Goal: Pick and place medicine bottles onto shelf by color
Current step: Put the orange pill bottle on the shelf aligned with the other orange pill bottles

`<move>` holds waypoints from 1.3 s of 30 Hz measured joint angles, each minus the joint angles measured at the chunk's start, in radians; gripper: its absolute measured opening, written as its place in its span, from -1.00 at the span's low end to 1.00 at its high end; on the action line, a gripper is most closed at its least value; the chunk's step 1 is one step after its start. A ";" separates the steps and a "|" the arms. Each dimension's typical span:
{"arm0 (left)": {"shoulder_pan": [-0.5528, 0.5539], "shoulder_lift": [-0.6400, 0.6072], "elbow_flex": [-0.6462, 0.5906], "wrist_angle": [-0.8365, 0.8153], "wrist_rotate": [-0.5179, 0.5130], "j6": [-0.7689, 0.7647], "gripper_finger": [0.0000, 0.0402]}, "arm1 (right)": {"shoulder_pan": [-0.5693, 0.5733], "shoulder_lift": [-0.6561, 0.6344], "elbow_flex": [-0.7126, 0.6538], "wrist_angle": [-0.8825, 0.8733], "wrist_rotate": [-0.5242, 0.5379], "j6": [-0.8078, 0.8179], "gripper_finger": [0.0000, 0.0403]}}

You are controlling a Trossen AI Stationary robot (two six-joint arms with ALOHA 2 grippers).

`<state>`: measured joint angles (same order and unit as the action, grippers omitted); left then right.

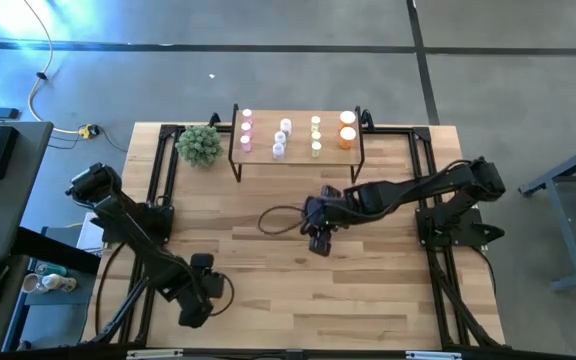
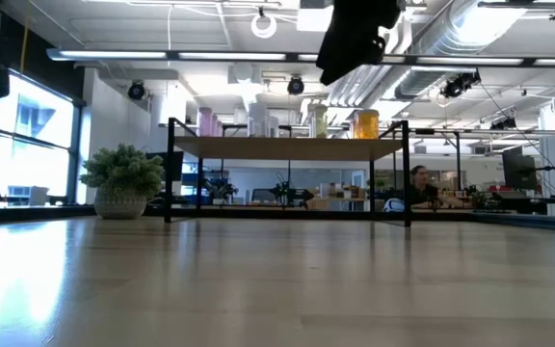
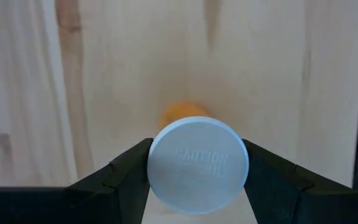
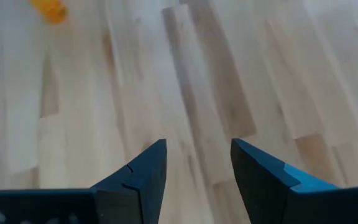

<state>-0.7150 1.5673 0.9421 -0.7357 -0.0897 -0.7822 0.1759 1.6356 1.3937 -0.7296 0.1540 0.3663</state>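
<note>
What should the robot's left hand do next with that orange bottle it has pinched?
Probably lift it. The left hand is closed on the orange bottle's white cap low over the table, far from the shelf, where two orange bottles already stand at the right end.

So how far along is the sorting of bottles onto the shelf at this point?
Mostly done: the low wooden shelf with black legs already carries pink, whitish, yellow-green and orange white-capped bottles in colour columns. In hand: the left gripper is shut on an orange bottle with a white cap. The right gripper is open and empty over the table. Left: shelving that bottle.
</note>
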 joint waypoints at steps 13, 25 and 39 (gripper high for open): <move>0.169 0.000 0.000 0.001 0.000 0.207 0.06 | 0.123 0.000 0.000 -0.064 -0.112 0.068 -0.16; 0.295 0.000 0.000 0.001 0.000 0.361 0.06 | 0.195 0.001 0.000 -0.048 -0.124 0.080 -0.11; 0.420 0.000 0.000 0.013 0.000 0.481 0.06 | 0.212 0.001 0.000 -0.065 -0.120 0.106 0.47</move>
<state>-0.2949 1.5673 0.9421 -0.7224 -0.0895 -0.3009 0.3882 1.6368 1.3937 -0.7946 0.0335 0.4721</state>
